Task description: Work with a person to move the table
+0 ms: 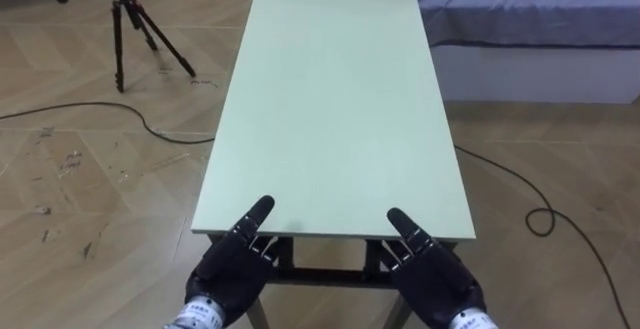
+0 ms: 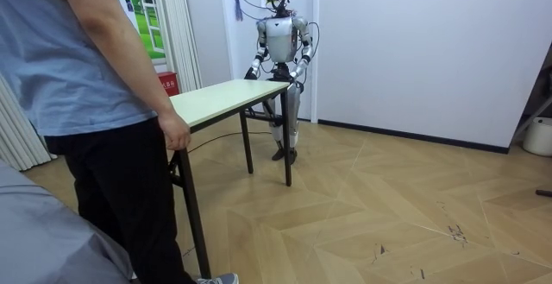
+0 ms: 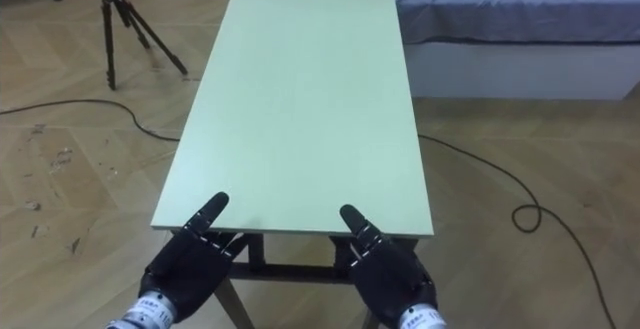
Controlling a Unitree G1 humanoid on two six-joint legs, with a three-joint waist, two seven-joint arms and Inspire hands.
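Gripping the table [image 1: 335, 109] by its near short edge with left hand [image 1: 228, 269] and right hand [image 1: 435, 274], thumbs on top, fingers tucked under, evenly spaced, long axis running straight ahead to the person [image 2: 95, 77] holding the far end by the bed [image 1: 530, 9].

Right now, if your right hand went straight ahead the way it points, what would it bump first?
The table: the right hand is at its near edge. Beyond, the top looks free to the person at the far end.
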